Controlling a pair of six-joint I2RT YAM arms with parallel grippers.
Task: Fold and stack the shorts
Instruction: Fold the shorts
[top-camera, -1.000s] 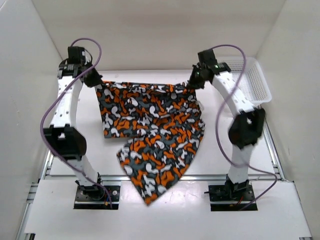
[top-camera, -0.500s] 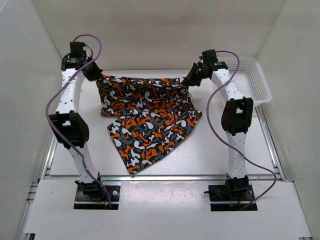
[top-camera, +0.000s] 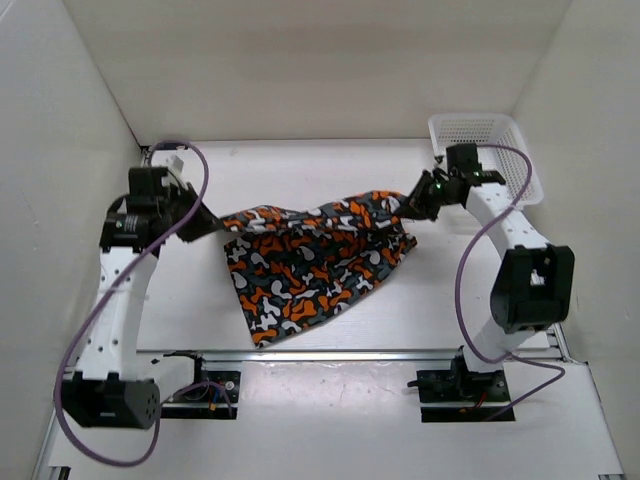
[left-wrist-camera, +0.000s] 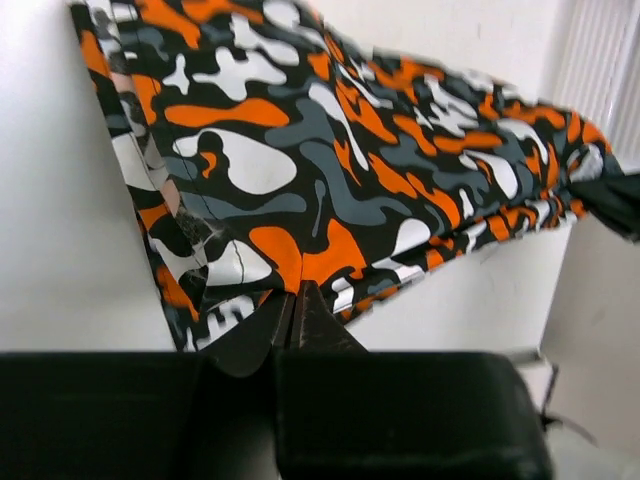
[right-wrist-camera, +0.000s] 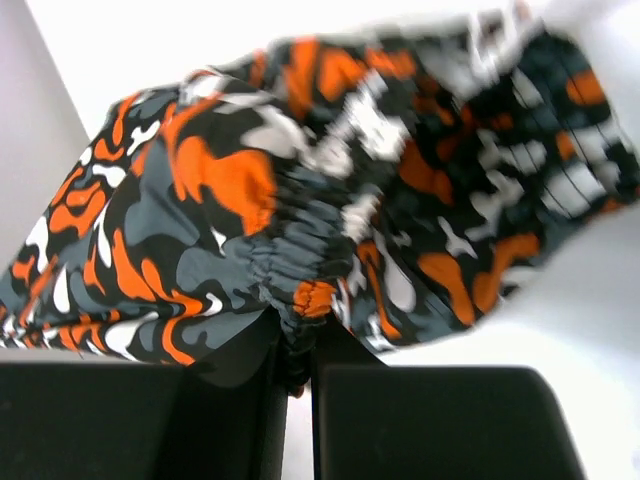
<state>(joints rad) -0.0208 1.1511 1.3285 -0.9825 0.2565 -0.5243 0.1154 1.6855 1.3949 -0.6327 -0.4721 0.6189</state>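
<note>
Clearly, the camouflage shorts (top-camera: 315, 262) sag left of the white mesh basket (top-camera: 500, 135), strung between both claws. The left gripper (top-camera: 207, 226) and right gripper (top-camera: 412, 203) are each clamped tight on an upper corner. Light, limp cloth, I judge; the gathered elastic band (right-wrist-camera: 285, 262) offers the surest hold.

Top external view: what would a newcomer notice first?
The soft orange, white, black and grey camouflage-print shorts stand out, stretched mid-table between the two arms. The left hand pinches one end and the right hand the gathered waistband at the other. A white plastic mesh basket sits at the far right corner.
</note>
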